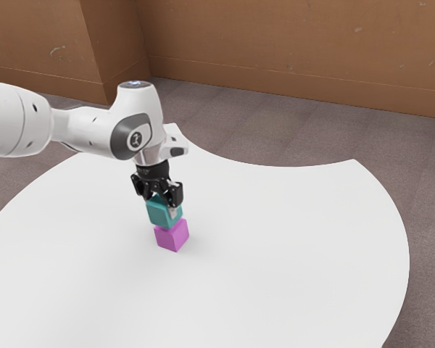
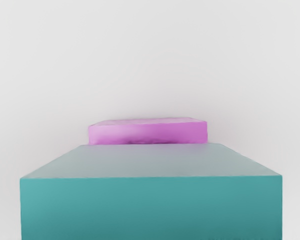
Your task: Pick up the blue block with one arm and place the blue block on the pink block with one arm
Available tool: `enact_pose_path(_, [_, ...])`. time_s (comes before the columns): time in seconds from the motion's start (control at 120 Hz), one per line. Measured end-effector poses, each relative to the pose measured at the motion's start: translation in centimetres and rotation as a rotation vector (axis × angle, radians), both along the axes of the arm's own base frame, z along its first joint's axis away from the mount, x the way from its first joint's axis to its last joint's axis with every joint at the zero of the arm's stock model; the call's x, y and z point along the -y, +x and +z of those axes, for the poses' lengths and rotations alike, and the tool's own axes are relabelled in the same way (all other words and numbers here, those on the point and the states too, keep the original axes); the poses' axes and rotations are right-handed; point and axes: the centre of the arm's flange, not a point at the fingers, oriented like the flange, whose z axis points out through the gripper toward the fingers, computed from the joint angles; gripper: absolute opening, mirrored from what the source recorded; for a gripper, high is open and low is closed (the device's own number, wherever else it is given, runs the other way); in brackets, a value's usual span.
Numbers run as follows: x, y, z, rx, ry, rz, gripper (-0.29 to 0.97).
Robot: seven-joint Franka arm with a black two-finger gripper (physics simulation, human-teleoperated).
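A teal-blue cube block (image 2: 150, 195) looms closest, held just under the hand, with a pink cube block (image 2: 149, 131) directly below and beyond it. From the side, the black two-finger gripper (image 1: 159, 199) clasps the teal-blue cube block (image 1: 159, 212) from both sides. It sits on top of the pink cube block (image 1: 172, 235), seemingly touching, on a white round table (image 1: 290, 254).

Your exterior view: raised, side-on, across table (image 1: 297, 246). Your wrist view: close over blue block (image 2: 150, 195). Shared: that and pink block (image 2: 149, 131).
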Motion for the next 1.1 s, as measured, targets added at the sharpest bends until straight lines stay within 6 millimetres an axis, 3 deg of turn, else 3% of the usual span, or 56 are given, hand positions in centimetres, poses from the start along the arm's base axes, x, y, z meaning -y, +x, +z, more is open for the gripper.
enact_pose_path(0.4, [-1.2, -0.3, 0.2, 0.001, 0.001, 0.005, 0.39])
enact_pose_path(1.1, [-0.3, 0.0, -0.2, -0.002, 0.002, 0.002, 0.39])
